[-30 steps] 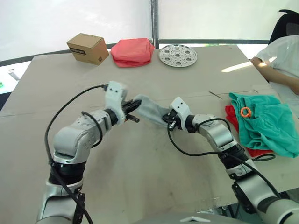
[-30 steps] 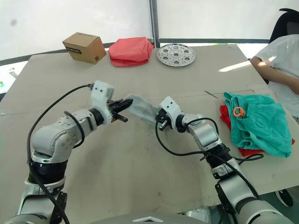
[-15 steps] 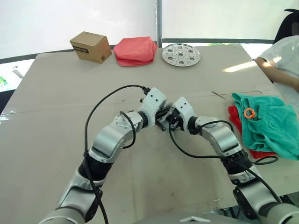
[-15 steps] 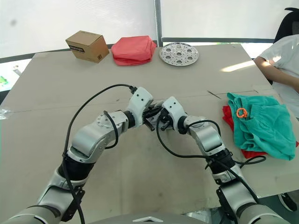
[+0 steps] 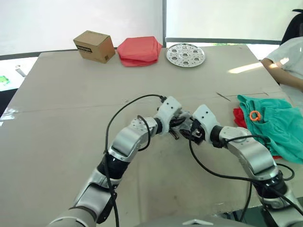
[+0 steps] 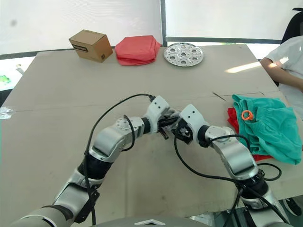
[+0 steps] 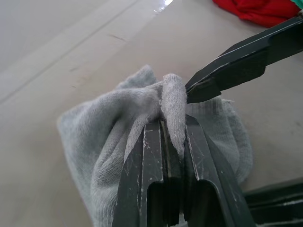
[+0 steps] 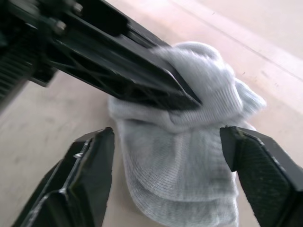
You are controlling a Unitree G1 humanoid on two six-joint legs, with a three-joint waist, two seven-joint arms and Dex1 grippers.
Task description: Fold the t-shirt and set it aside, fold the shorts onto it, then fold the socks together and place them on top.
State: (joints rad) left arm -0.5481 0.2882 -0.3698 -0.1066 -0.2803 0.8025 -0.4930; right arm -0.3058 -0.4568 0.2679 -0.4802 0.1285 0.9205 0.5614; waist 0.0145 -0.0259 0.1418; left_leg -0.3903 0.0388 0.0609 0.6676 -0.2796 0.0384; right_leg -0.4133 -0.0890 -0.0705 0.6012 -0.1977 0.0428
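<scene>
The light grey socks (image 7: 109,123) lie bunched into a folded bundle on the table's middle. My left gripper (image 7: 173,124) is shut on a raised fold of them. Facing it, my right gripper (image 8: 166,137) stands open, its fingers (image 8: 90,170) spread either side of the bundle and gripping nothing. In the head views the two grippers meet tip to tip, left gripper (image 5: 176,126) and right gripper (image 5: 187,133). At the right edge the teal shorts (image 5: 274,127) with an orange loop rest on the red t-shirt (image 5: 239,116), which peeks out beneath.
Along the far edge of the table (image 5: 71,104) stand a cardboard box (image 5: 94,46), a folded salmon-pink cloth bundle (image 5: 139,50) and a round perforated metal plate (image 5: 185,55). A person in white (image 5: 289,61) sits at the far right.
My left gripper swung right with its end of the socks, doubling them over beside the right gripper. The right gripper has let go and opened. The camera view shifted slightly.
</scene>
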